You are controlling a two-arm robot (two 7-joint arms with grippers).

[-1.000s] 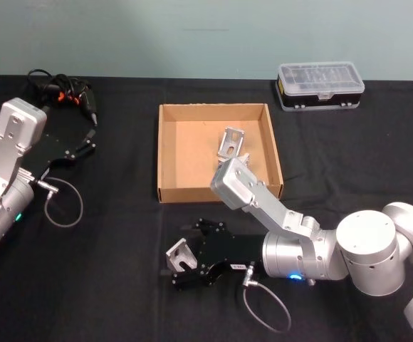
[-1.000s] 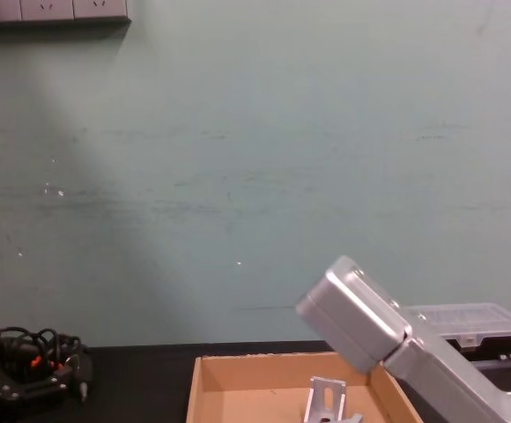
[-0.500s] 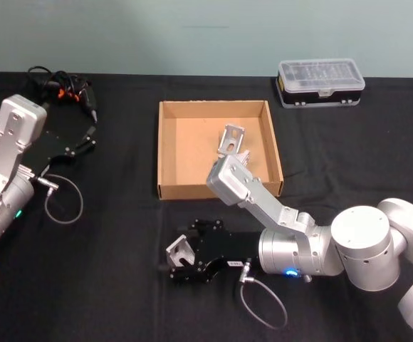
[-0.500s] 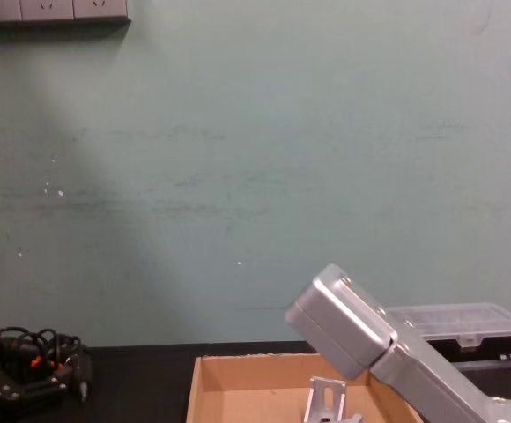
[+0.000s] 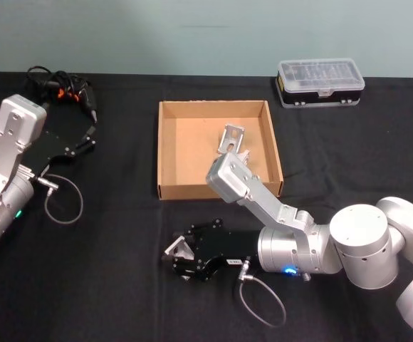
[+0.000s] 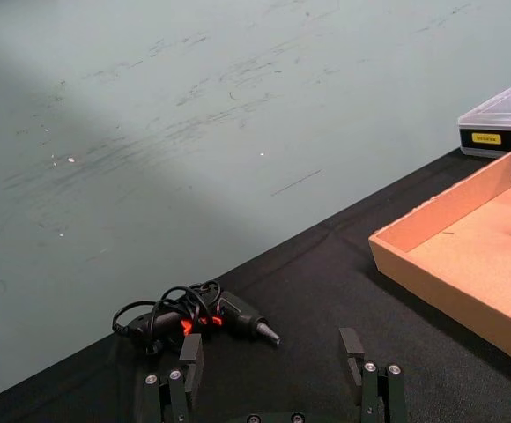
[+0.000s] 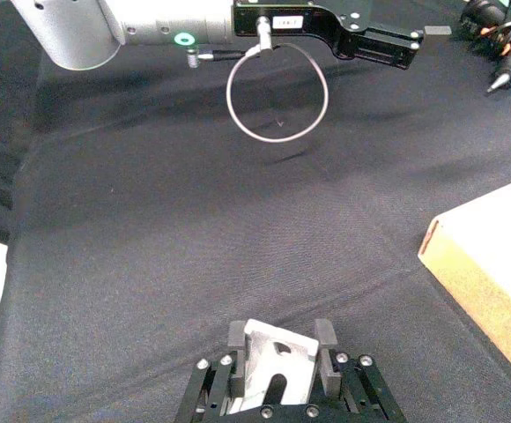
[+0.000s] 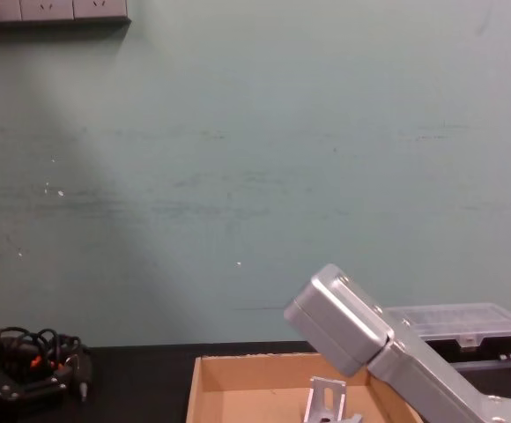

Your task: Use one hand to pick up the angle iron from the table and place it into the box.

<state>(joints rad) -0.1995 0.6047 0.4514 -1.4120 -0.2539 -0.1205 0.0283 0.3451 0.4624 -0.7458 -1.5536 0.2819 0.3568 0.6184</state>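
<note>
My right gripper's (image 7: 277, 344) fingers (image 7: 323, 332) pinch the angle iron (image 7: 271, 357) between them, low over the black desk (image 5: 107, 285), in front of the box's (image 5: 192, 191) near wall. A second angle bracket (image 5: 232, 140) already sits inside the box. My left gripper (image 6: 273, 357) rests with fingers spread at the desk's left, near a cabled tool (image 6: 198, 313).

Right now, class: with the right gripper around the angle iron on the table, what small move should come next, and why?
Probably a short straight lift. The right gripper has its fingers on either side of the angle iron, low on the table, and the box with its raised walls lies farther back, so the piece must clear the front wall first.
</note>
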